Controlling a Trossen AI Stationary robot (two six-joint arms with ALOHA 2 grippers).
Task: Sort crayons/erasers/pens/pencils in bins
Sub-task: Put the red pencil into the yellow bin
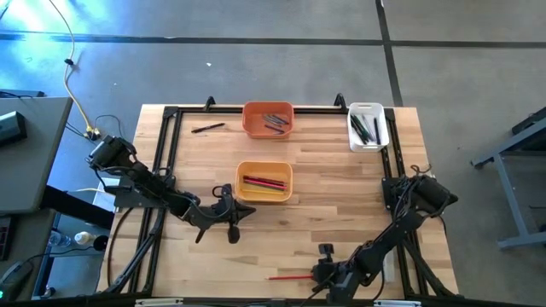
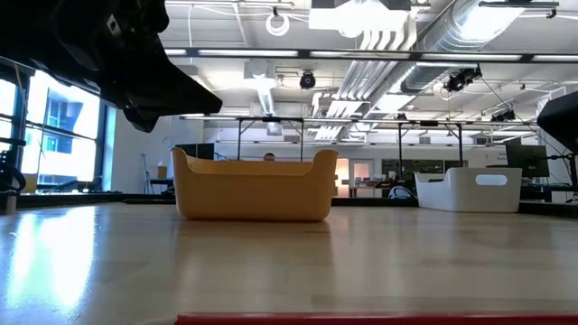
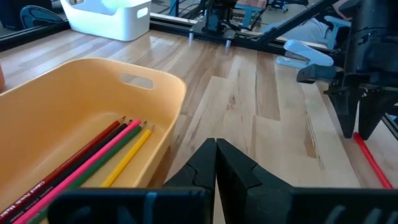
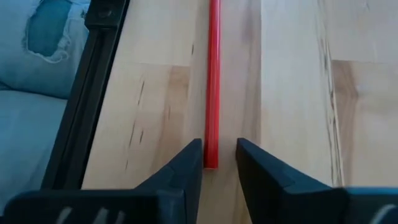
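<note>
A red pencil (image 1: 290,276) lies flat on the wooden table near its front edge. My right gripper (image 4: 219,163) points down over the pencil's right end (image 4: 212,158), open, with one finger on each side of it. My left gripper (image 3: 216,152) is shut and empty, and hovers just to the near left of the yellow-orange bin (image 1: 264,181). That bin holds red, pink, green and yellow pencils (image 3: 106,158). The orange bin (image 1: 268,119) at the far middle holds several dark sticks. The white bin (image 1: 368,126) at the far right holds dark pens.
A black pen (image 1: 208,128) lies loose on the table at the far left, beside the orange bin. Black frame rails (image 1: 168,153) run along the table's left, far and right sides. Bare wood lies between the yellow-orange bin and the red pencil.
</note>
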